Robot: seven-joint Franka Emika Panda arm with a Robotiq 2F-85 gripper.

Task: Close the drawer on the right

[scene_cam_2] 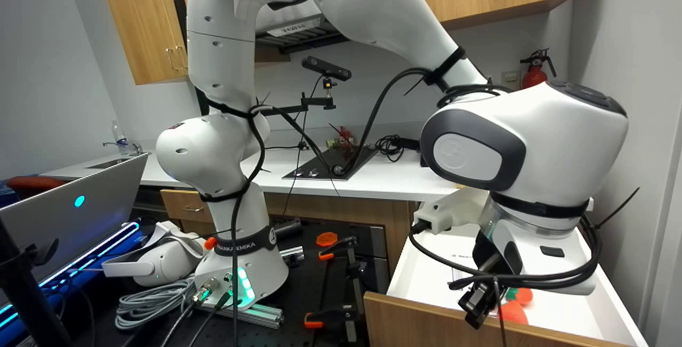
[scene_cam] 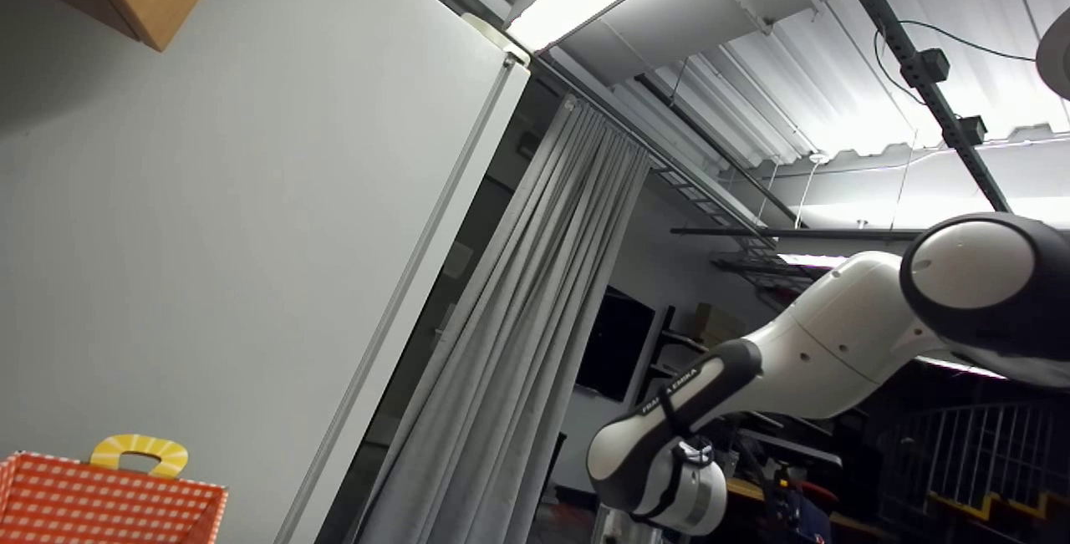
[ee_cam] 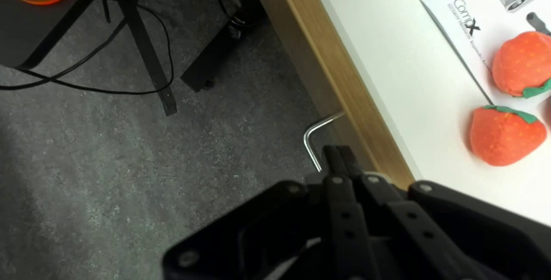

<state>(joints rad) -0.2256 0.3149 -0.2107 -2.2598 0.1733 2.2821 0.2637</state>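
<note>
The drawer on the right stands open in an exterior view, with a wooden front and a white inside. In the wrist view its front's top edge runs diagonally, and a metal handle sticks out from the outer face. My gripper has its black fingertips together with nothing seen between them. The fingertips are on the outer side of the drawer front, beside the handle and partly hiding it. The gripper also shows at the drawer front in an exterior view. I cannot tell whether it touches the front.
Red toy strawberries and a white booklet lie in the drawer. A black table with clamps stands left of the drawer in an exterior view. A white wall rises at the right. A cable hangs from the wrist.
</note>
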